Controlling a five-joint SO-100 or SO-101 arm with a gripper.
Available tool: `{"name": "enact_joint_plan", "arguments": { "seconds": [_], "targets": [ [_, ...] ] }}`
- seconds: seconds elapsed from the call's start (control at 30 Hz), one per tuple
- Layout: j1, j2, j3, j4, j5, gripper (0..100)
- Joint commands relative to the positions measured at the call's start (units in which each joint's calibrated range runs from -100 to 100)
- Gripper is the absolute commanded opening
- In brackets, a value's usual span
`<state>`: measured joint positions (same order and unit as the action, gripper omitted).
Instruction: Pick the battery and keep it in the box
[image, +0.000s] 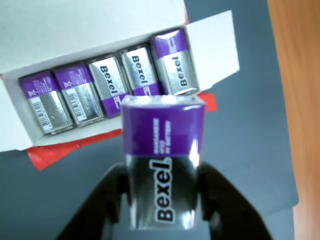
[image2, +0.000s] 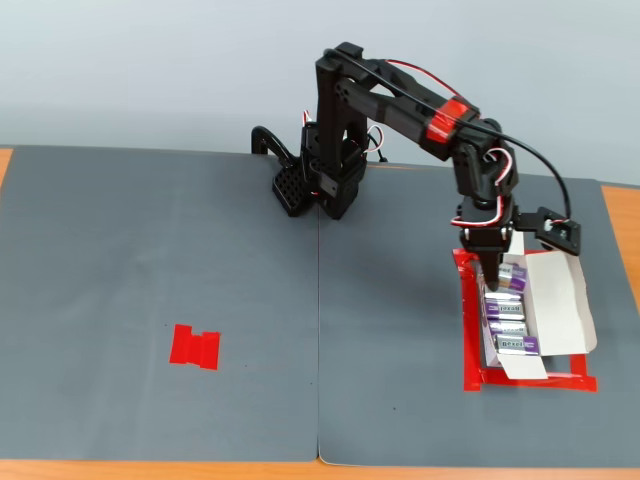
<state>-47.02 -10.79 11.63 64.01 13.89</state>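
In the wrist view a purple and silver battery (image: 162, 165) with a "Bexel" label stands upright between the black fingers (image: 112, 192) of my gripper (image: 162, 200), which is shut on it. Just beyond it lies the white box (image: 75, 25), flaps open, with several like batteries (image: 107, 85) side by side in a row. The held battery's top edge overlaps the box's near wall. In the fixed view my gripper (image2: 493, 281) points down over the far left part of the box (image2: 560, 295); the held battery is too small to make out there.
A red tape outline (image2: 468, 335) frames the box on the grey mat (image2: 150, 250). A flat red tape patch (image2: 195, 347) lies far to the left. The arm's base (image2: 325, 185) stands at the back middle. Wooden table shows at the right edge (image: 300, 100).
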Motion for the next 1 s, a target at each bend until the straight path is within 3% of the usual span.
{"name": "enact_joint_plan", "arguments": {
  "seconds": [0.0,0.97],
  "targets": [
    [-1.14,1.51,-5.89,-0.64,-0.12,2],
    [-4.42,18.46,-10.59,-4.46,-0.12,2]
  ]
}}
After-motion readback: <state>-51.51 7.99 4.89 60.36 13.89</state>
